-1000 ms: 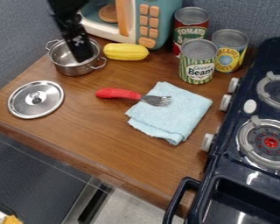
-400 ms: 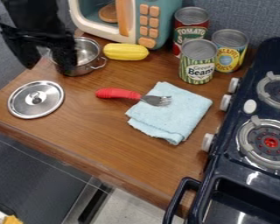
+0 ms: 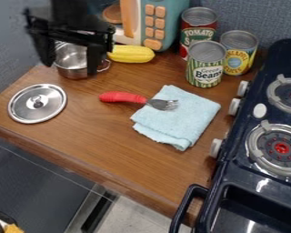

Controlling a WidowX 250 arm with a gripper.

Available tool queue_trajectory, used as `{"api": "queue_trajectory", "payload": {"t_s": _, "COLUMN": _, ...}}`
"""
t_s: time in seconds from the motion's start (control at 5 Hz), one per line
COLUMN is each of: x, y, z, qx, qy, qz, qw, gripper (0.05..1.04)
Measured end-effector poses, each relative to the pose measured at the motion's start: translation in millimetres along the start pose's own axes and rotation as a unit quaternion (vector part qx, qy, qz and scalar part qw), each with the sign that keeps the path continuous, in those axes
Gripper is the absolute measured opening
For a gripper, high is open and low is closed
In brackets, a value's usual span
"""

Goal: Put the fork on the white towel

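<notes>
My gripper hangs at the upper left, in front of the pot, its two fingers spread open with nothing held between them. Right of it and lower down lies the fork: its red handle rests on the wooden counter, while its metal tines lie over the upper left part of the folded cloth. That towel looks pale blue and lies flat left of the stove.
A steel pot stands behind the gripper, with a lid at the left. Yellow corn, a toy microwave and several cans line the back. The dark stove borders the right.
The gripper has moved slightly and turned, so both fingers now show spread apart where one narrow dark shape showed at first. Fork and towel have stayed put.
</notes>
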State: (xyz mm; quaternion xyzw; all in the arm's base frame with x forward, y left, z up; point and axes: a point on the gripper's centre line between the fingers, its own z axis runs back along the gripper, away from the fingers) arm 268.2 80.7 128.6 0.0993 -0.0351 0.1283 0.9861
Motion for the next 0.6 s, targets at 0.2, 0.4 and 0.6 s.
{"api": "queue_trajectory", "payload": {"t_s": 0.2, "x": 5.9, "y": 0.0, "z": -1.4, "qx": -0.027, "qy": 0.008, "qz": -0.038, "qw": 0.9989, "gripper": 0.999}}
{"api": "queue_trajectory", "payload": {"t_s": 0.4, "x": 8.2, "y": 0.5, "z": -2.3, "qx": -0.034, "qy": 0.001, "qz": -0.05, "qw": 0.9981, "gripper": 0.999}}
{"api": "queue_trajectory", "payload": {"t_s": 0.6, "x": 9.4, "y": -0.4, "z": -6.5, "qx": -0.043, "qy": 0.003, "qz": -0.064, "qw": 0.9971, "gripper": 0.999}}
